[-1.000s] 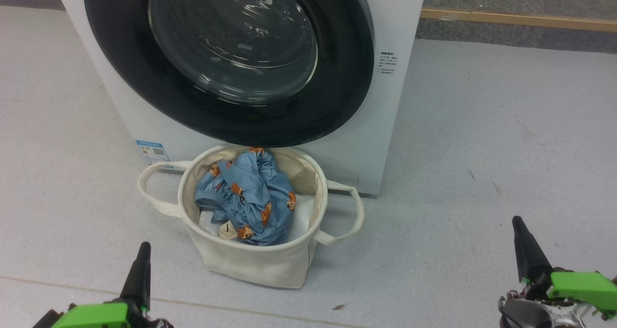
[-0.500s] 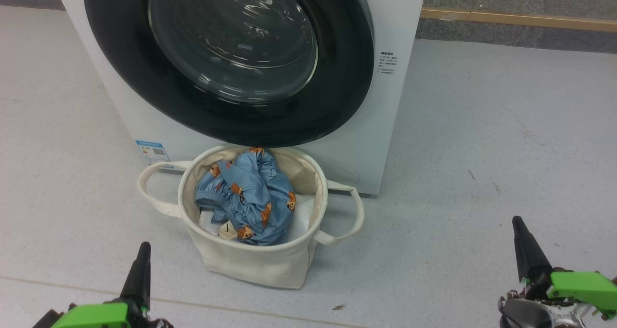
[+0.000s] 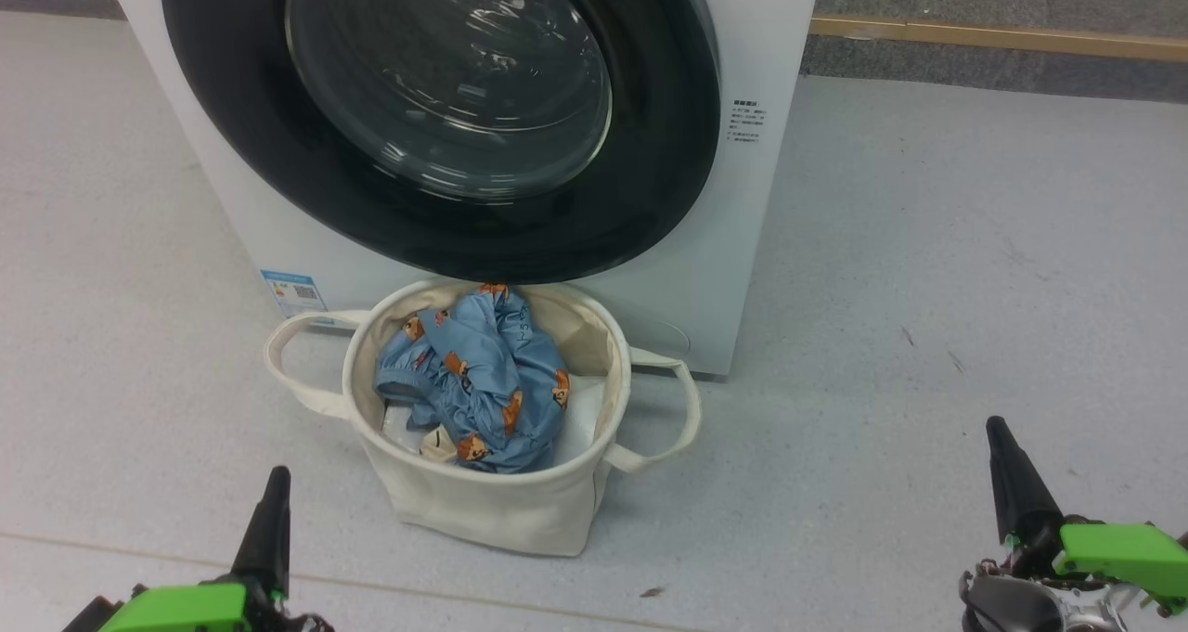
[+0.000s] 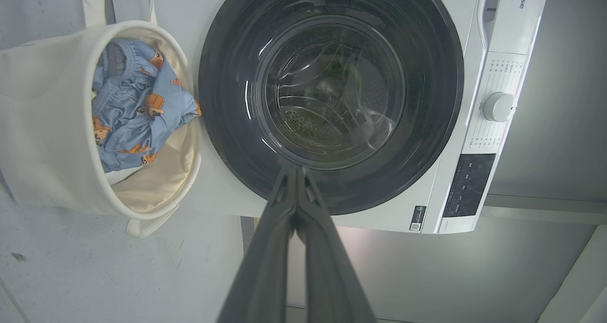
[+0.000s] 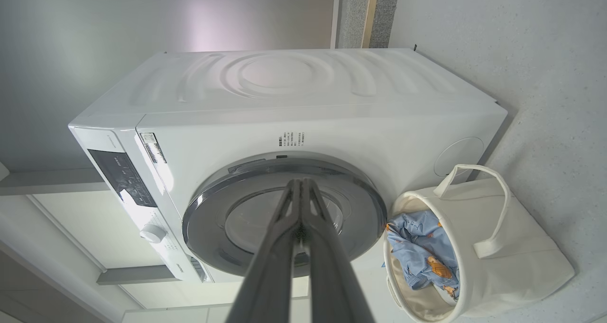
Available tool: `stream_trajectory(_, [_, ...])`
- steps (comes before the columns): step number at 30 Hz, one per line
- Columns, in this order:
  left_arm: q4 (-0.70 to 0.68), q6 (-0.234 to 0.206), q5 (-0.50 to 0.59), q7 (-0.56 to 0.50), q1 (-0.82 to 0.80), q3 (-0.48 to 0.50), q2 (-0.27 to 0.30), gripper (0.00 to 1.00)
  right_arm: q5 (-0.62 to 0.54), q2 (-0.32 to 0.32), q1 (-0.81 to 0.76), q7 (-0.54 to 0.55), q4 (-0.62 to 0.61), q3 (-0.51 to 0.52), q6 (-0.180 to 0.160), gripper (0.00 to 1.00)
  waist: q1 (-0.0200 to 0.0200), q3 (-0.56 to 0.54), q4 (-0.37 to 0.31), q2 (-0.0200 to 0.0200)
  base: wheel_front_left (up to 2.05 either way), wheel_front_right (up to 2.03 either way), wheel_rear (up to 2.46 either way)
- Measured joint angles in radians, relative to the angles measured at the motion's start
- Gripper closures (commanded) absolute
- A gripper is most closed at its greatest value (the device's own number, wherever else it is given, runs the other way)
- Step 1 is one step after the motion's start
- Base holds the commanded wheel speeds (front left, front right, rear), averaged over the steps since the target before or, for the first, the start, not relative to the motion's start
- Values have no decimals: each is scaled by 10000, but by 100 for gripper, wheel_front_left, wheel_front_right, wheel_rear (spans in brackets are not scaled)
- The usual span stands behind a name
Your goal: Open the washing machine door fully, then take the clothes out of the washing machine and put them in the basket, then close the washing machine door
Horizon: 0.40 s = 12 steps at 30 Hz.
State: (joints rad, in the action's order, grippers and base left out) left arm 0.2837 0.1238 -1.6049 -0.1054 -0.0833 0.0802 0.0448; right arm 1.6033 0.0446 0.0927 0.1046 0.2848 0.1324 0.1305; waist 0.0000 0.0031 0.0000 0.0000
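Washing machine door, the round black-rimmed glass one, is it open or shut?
Slightly open: the round black-rimmed glass door stands a little off the white washing machine front.

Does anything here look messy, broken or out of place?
Nothing much. The door is slightly open, the clothes lie crumpled inside the basket, nothing spilled. Only a small brown scrap lies on the floor before the basket.

The light is bright, soft and even. White streaks of glare shine on the glass of the washing machine door (image 3: 445,84). The basket (image 3: 483,511) throws only a faint shadow on the floor (image 3: 928,242). The head view looks sharp. In the wrist views straight lines bend near the edges, and a pinkish glow sits on the wall (image 5: 95,52).
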Motion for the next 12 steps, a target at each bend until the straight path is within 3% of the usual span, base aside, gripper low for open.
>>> stream_trajectory(12, [0, 0, 0, 0, 0, 0, 0, 100, 0, 0, 0, 0, 0, 0, 0, 100, 0, 0, 0, 0, 0, 0, 0])
